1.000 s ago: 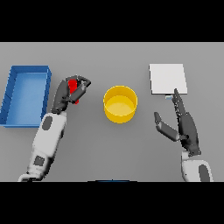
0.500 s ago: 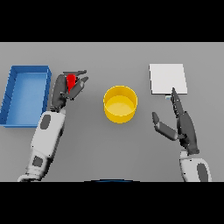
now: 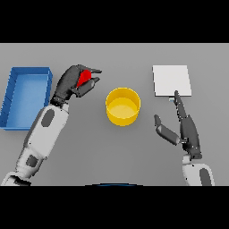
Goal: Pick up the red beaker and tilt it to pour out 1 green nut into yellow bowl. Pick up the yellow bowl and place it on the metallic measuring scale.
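Raised L hand (image 3: 71,82) gripping red beaker (image 3: 83,78)

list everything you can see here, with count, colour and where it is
red beaker: 1, red, held in the left hand, left of the bowl
yellow bowl: 1, yellow, middle of the table, no nut visible inside
metallic measuring scale: 1, pale grey square, right rear of the table, nothing on it
blue bin: 1, blue, far left of the table
table: 1, grey, under everything
left hand: 1, dark, fingers curled round the beaker
right hand: 1, dark, fingers straight, just in front of the scale, holding nothing
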Available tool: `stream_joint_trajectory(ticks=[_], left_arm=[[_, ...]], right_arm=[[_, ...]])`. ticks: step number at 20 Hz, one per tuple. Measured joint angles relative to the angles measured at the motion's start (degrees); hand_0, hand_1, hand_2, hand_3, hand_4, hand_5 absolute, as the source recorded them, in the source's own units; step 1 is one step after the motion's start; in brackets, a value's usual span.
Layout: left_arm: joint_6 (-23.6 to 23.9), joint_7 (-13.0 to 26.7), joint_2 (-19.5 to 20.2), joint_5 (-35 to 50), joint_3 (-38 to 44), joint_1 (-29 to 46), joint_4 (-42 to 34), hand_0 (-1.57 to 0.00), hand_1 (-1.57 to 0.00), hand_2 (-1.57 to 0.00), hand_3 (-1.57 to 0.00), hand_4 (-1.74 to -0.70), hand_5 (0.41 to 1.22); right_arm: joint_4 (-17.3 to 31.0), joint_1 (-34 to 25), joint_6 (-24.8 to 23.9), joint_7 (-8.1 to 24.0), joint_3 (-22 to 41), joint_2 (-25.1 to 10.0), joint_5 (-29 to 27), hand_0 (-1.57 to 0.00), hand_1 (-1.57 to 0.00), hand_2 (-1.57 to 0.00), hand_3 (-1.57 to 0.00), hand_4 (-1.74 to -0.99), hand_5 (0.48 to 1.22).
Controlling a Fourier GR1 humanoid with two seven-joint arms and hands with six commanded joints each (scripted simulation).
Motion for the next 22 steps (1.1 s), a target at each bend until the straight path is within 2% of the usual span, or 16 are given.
stream_joint_trajectory(ticks=[3,6,10,13,16,20,22], left_arm=[[-0.68,0.93,1.25,-0.74,-1.94,0.35,-0.91,-1.56,-1.56,-1.56,-1.56,-1.73,1.112],[-1.32,3.41,3.67,-7.39,-7.52,-3.70,0.55,-1.57,-1.57,-1.57,-1.57,-1.74,1.123],[-3.29,3.71,6.53,-17.47,-16.55,-9.41,4.08,-1.57,-1.57,-1.57,-1.57,-1.74,1.166],[-5.71,3.16,7.91,-22.27,-21.33,-13.98,6.75,-1.57,-1.57,-1.57,-1.57,-1.74,1.193],[-8.94,1.34,7.95,-26.70,-26.67,-19.43,11.18,-1.57,-1.57,-1.57,-1.57,-1.61,1.206],[-15.24,0.06,8.04,-30.75,-33.19,-25.04,14.33,-1.57,-1.57,-1.57,-1.57,-1.68,1.215],[-16.81,-1.37,7.43,-31.72,-35.47,-27.51,16.30,-1.57,-1.57,-1.57,-1.57,-1.70,1.217]], right_arm=[[-0.63,0.47,0.50,0.34,-0.42,-0.68,-0.60,0.00,0.00,0.00,0.00,-1.248,0.711],[-1.20,1.27,0.74,0.02,0.19,-0.56,-0.19,0.00,0.00,0.00,0.00,-1.260,0.719],[-0.81,0.53,1.14,0.50,0.11,-0.26,-0.86,0.00,0.00,0.00,0.00,-1.269,0.722],[-0.60,1.02,1.21,-0.97,0.03,-0.07,-1.20,0.00,0.00,0.00,0.00,-1.264,0.717],[0.03,0.59,0.83,-0.48,-0.07,0.20,-0.98,0.00,0.00,0.00,0.00,-1.258,0.697],[0.31,0.03,0.14,-0.04,-0.47,0.41,-0.90,0.00,0.00,0.00,0.00,-1.225,0.663],[0.70,-0.18,-0.18,-0.04,-0.75,1.03,-1.45,0.00,0.00,0.00,0.00,-1.209,0.654]])
